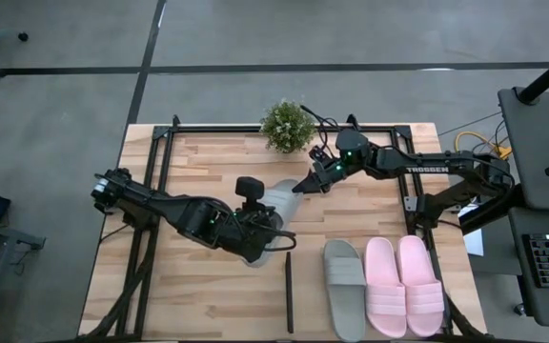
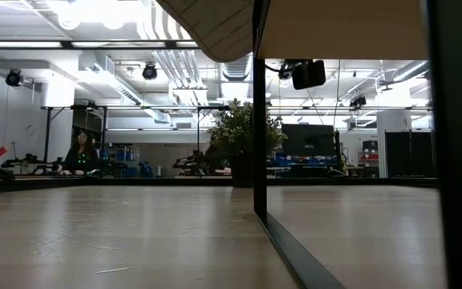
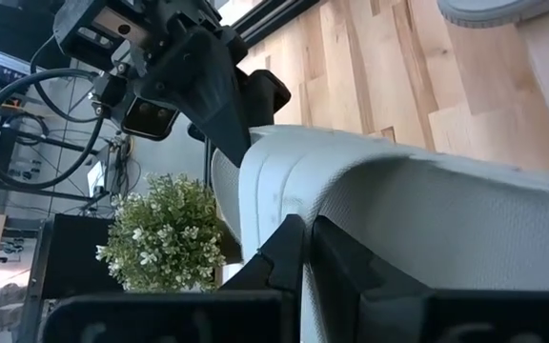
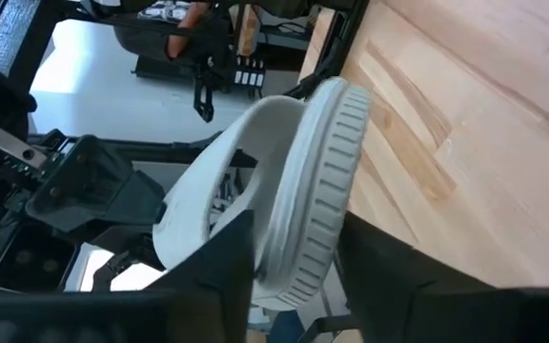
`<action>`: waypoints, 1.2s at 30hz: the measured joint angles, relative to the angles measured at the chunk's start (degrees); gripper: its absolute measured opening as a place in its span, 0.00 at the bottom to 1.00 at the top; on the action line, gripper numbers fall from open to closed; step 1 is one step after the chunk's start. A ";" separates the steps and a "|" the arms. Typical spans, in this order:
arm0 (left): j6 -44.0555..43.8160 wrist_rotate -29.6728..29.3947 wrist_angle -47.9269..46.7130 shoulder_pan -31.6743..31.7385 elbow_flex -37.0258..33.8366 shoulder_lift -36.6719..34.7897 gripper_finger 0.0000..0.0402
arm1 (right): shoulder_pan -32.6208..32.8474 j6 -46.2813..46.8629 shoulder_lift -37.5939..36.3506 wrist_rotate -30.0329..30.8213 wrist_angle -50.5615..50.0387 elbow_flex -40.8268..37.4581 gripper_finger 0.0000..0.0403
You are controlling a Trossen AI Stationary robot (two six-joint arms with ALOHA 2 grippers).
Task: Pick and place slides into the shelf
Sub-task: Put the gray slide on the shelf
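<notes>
A grey-green slide (image 1: 276, 203) is held up between both grippers over the table's middle. My left gripper (image 1: 261, 235) is shut on its near end and my right gripper (image 1: 306, 182) is still closing on its far end. In the low view its ribbed sole (image 2: 224, 32) shows high above the tabletop. The other grey-green slide (image 1: 344, 286) and the pale pink pair (image 1: 403, 284) lie side by side, soles down, near the right front corner. They lie on the pale shelf panel (image 1: 309, 307), right of its thin black strip (image 1: 289, 291). My left gripper (image 3: 308, 255) is shut on the slide's near end (image 3: 370, 238); its own fingers hide which part they have. The slide is lifted clear and reaches away from the fingers toward the other gripper. My right gripper (image 4: 298, 262) is closing on the far end of the slide's ribbed sole rim (image 4: 317, 191) between its two fingers, one finger to each face. It comes slanting from the far right. The slide stands on edge, clear of the table.
A small potted plant (image 1: 287, 125) stands at the far edge, just behind my right gripper. Black frame rails (image 1: 160, 171) run along the table's left and right sides. Bare planks (image 1: 208, 295) lie left of the black strip.
</notes>
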 joint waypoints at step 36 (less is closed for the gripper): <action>-9.74 6.65 1.35 1.44 0.87 -0.22 0.34 | -0.02 -6.40 -0.09 -2.20 -0.09 0.00 0.09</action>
